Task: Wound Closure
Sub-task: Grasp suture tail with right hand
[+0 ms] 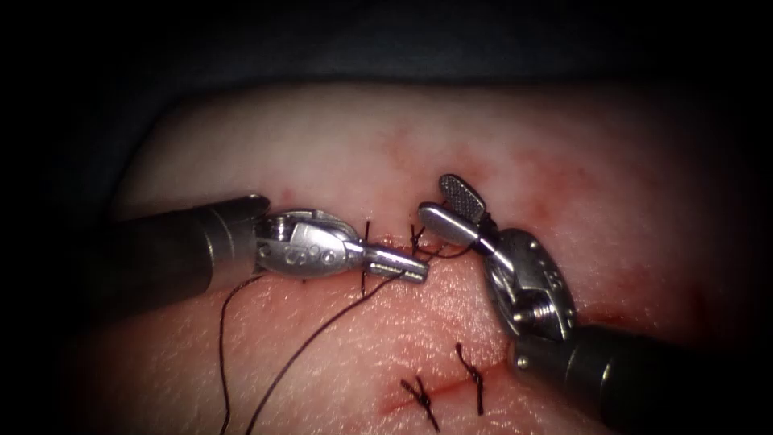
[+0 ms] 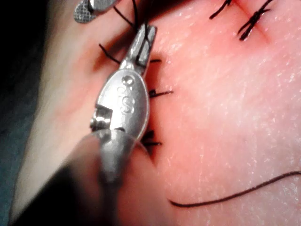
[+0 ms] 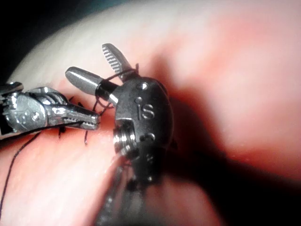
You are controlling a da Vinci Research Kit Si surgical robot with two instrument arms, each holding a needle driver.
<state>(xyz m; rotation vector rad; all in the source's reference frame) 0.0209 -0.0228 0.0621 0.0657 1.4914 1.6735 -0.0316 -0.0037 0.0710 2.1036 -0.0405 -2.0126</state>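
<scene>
A dark bluish cloth lies behind the pale pink slab of pork-belly tissue (image 1: 338, 137), whose surface carries smears of red fluid (image 1: 564, 185) behind the cut. The narrow reddish cut (image 1: 439, 391) runs across the tissue and is crossed by short dark knotted stitches (image 1: 420, 396), with cut ends of thread standing up from them.

The left arm's silver needle-driver tool (image 1: 403, 266) comes in from the left and lies low over the cut. Its two jaws are pressed together, and a thin dark thread (image 1: 322, 326) leaves from their tip, so they appear clamped on it. From there the thread trails down over the tissue left of the cut, in a long loose curve; the left wrist view shows a stretch of it (image 2: 235, 192) lying on the skin well apart from that tool (image 2: 143, 40).

The right arm's silver needle-driver tool (image 1: 449, 208) reaches in from the lower right, its ridged jaws spread wide apart and gripping nothing. A loop of the thread wraps around its neck just behind the jaws, seen clearly in the right wrist view (image 3: 113, 77). The two tool tips are near each other above the stitched line. The curved needle cannot be made out.
</scene>
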